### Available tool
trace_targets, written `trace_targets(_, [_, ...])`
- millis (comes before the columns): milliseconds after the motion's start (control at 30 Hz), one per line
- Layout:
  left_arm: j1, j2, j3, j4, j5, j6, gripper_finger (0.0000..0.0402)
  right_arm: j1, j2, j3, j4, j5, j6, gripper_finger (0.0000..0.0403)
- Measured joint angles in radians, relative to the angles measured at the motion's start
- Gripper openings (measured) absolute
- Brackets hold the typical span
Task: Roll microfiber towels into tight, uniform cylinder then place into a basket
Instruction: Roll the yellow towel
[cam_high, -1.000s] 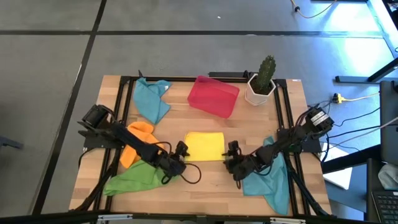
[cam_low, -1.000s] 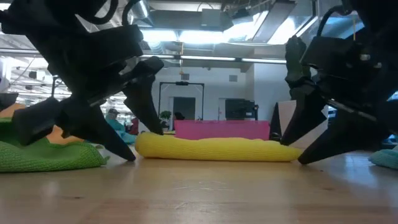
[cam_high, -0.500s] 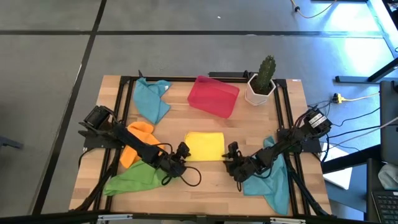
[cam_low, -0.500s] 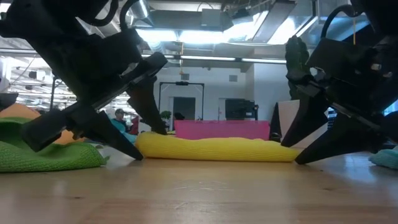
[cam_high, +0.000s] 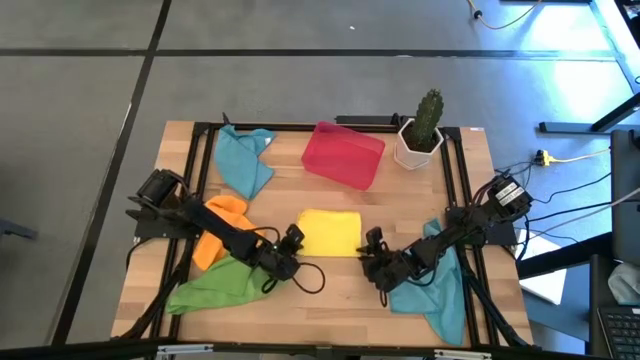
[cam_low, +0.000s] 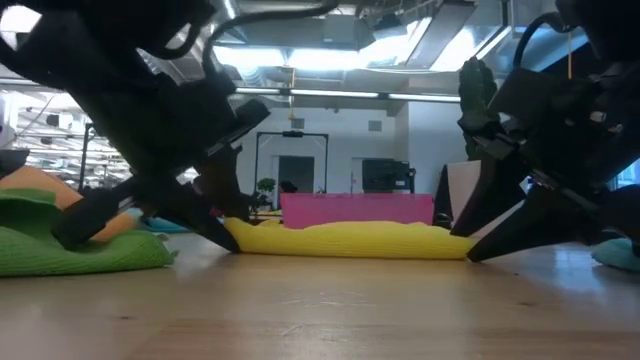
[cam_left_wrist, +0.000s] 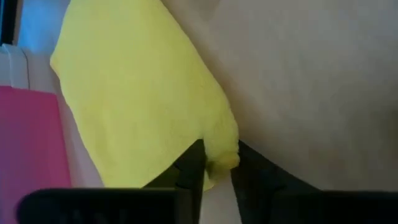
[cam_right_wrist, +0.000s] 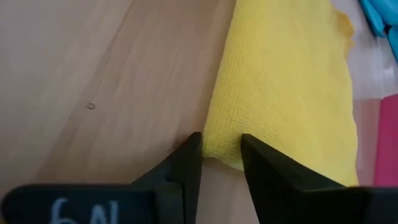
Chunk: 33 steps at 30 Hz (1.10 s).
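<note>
The left hand is sitting low and left of centre in the high view, its two fingers pinching the near left corner of the yellow towel; the wrist view is showing a fold of yellow cloth squeezed between them. The right hand is resting low and right of centre, its fingers narrowed on the towel's near right corner, with the yellow edge lying between them. In the low view both hands are pressing down to the tabletop at the two ends of the yellow towel, which is lying flat across the middle of the frame.

Beyond the towel, toward the upper centre of the high view, the red basket is sitting tilted, with a white cactus pot just to its right. A teal towel is lying at upper left, an orange towel and a green towel are lying under the left arm at lower left, and another teal towel is lying under the right arm at lower right.
</note>
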Motion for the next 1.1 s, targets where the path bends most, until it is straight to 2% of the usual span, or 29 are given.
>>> trace_targets(200, [0.024,0.0,-0.001,-0.001,0.031,-0.07,0.0005,0.0,0.0,0.0,0.0,0.005,0.0,0.0115])
trace_targets(567, [0.027,-0.007,-0.001,0.002,0.063,-0.16,0.0,0.017,0.002,0.04,0.008,0.041,-0.016,0.0115])
trace_targets(800, [0.034,-0.071,0.0,0.019,0.193,-0.231,0.0,0.045,0.0,0.119,-0.11,0.037,-0.009,0.0117])
trace_targets(933, [0.037,-0.095,0.0,0.011,0.202,-0.239,0.0,0.047,0.0,0.125,-0.144,0.025,0.028,0.015])
trace_targets(1100, [0.053,-0.106,0.0,0.01,0.236,-0.244,0.0,0.044,0.0,0.126,-0.147,0.024,0.06,0.0227])
